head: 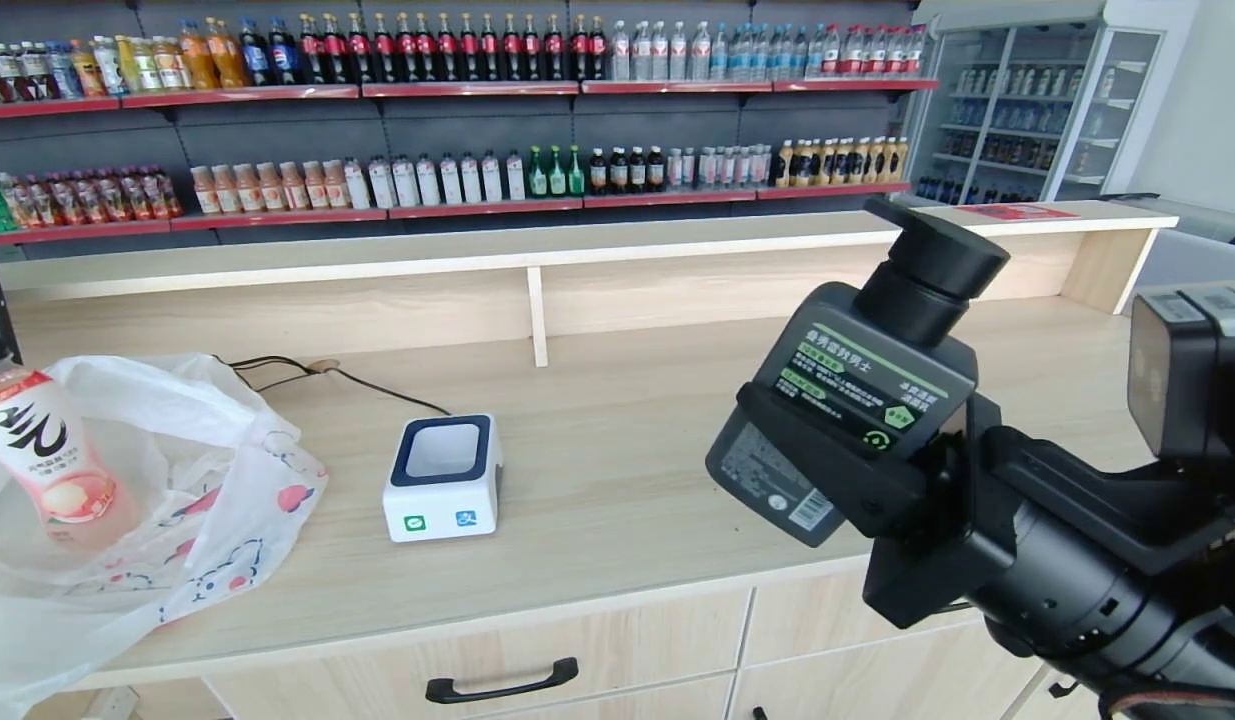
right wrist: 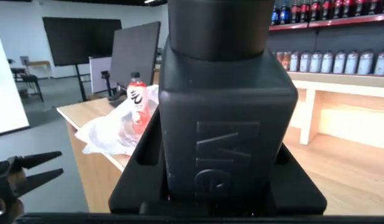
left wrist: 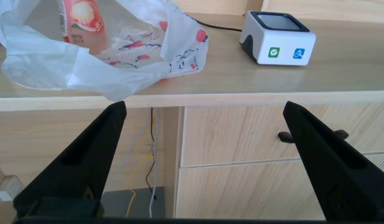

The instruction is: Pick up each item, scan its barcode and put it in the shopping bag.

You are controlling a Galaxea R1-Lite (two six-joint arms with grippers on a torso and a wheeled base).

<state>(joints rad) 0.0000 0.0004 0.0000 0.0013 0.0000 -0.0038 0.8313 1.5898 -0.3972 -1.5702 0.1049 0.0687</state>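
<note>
My right gripper (head: 877,470) is shut on a dark grey square bottle (head: 857,390) with a black cap, holding it tilted in the air over the right part of the counter. From the right wrist, the bottle (right wrist: 223,112) sits between the fingers (right wrist: 142,168). The white barcode scanner (head: 443,478) stands mid-counter, its window facing up. At the left lies the white printed shopping bag (head: 227,470) with a pink drink bottle (head: 52,460) upright in it. My left gripper (left wrist: 204,109) is wide open and holds nothing, in front of the counter and above the level of its top, facing the bag (left wrist: 117,68) and scanner (left wrist: 279,37).
A black cable (head: 377,385) runs from the scanner to the raised back ledge (head: 537,250). Drawers with black handles (head: 502,685) sit under the counter. A dark monitor (right wrist: 134,53) stands beyond the bag. Shelves of bottles (head: 457,60) and a fridge (head: 1017,110) lie behind.
</note>
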